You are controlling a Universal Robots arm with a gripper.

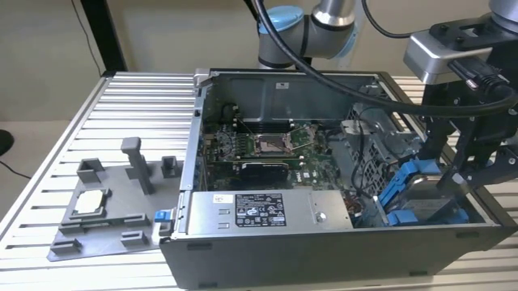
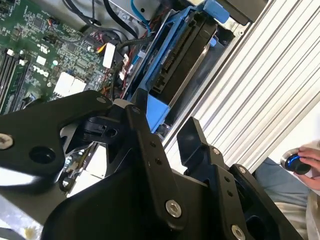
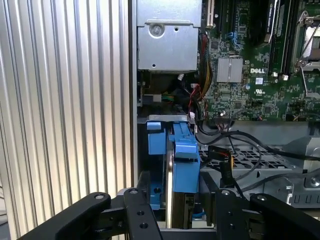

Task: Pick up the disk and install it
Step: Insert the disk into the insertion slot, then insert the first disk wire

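Power supply label (image 1: 261,210), print too small

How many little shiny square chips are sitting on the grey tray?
1. The chip lies flat on the grey tray, at the exterior view's left of the computer case. Its posts might hide another.

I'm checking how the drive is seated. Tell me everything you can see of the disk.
The disk stands on edge inside the computer case, at its corner on the exterior view's right. A blue plastic carrier frames its grey metal body. In the second wrist view its dark edge shows what looks like a connector. Cables run beside it. The pincer hovers at its end; whether they touch cannot be told.
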